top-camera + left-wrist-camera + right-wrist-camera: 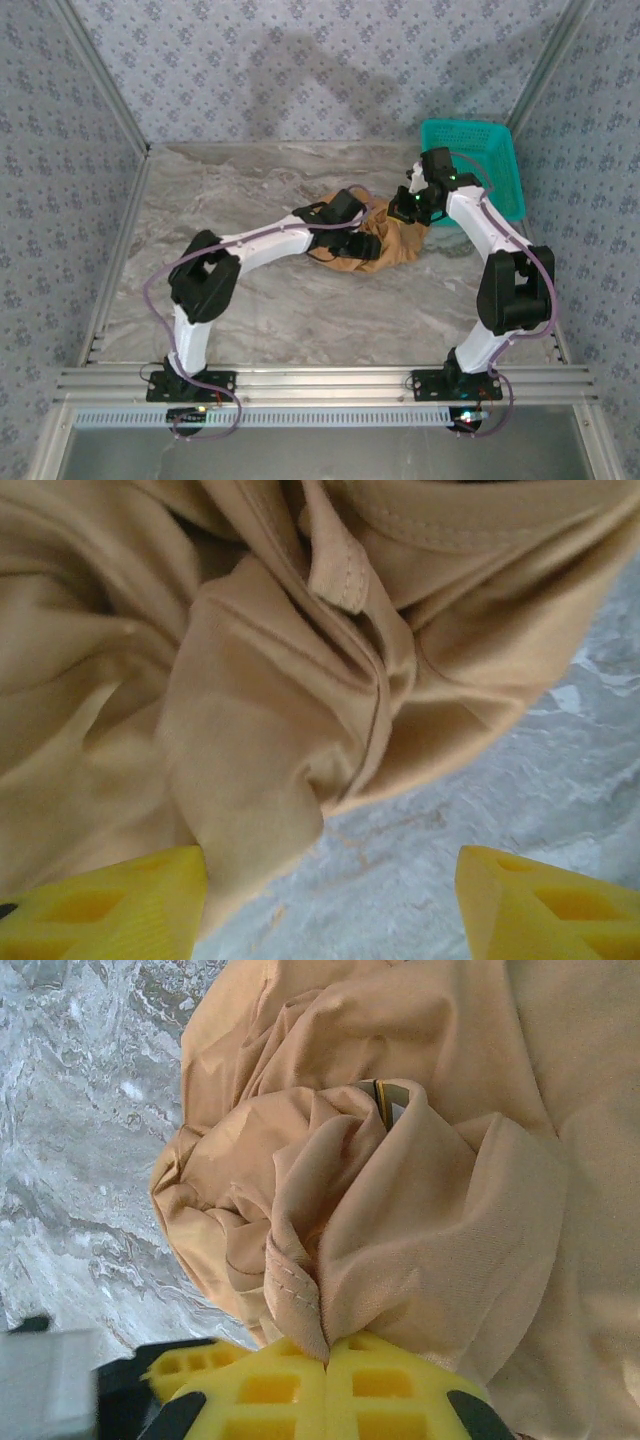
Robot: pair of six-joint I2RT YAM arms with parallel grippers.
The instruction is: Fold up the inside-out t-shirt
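Tabletop [300, 310]: grey marbled surface. The inside-out t-shirt [385, 245]: tan, crumpled in a heap mid-tabletop, between my two arms. My left gripper [330, 870]: jaws well apart, holding nothing; a shirt fold seems to brush one finger. My right gripper [328, 1352]: closed tight, pinching a bunched shirt fold.

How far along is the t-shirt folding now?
Nothing looks folded yet: the t-shirt lies in a crumpled heap on the table. In hand: the right gripper is shut on a pinch of cloth, and the left gripper stands open beside the heap. Remaining: spreading it flat and all the folds.
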